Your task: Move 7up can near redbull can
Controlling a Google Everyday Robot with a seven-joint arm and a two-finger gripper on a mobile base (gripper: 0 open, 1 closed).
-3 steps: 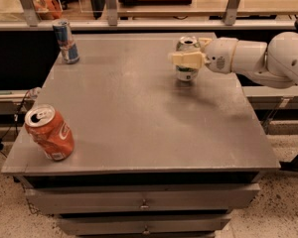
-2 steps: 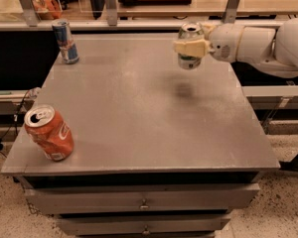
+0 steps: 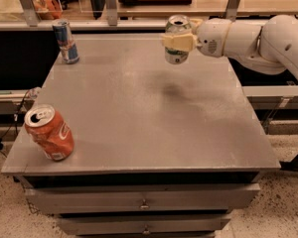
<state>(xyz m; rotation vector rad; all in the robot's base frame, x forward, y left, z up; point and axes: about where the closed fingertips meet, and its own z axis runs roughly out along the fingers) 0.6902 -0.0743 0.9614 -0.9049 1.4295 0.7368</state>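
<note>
Above the far right of the table (image 3: 139,128), the gripper (image 3: 179,40) is clamped around the 7up can (image 3: 176,56), which has risen clear of the surface and drifted left, so the carry is underway; the redbull can (image 3: 66,41) stands well apart at the far-left corner

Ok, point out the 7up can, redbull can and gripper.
7up can (image 3: 177,57): camera view, lower body.
redbull can (image 3: 66,41): camera view, mid side.
gripper (image 3: 178,41): camera view, between fingertips, clasping 7up can above the table (image 3: 149,133), far side.
</note>
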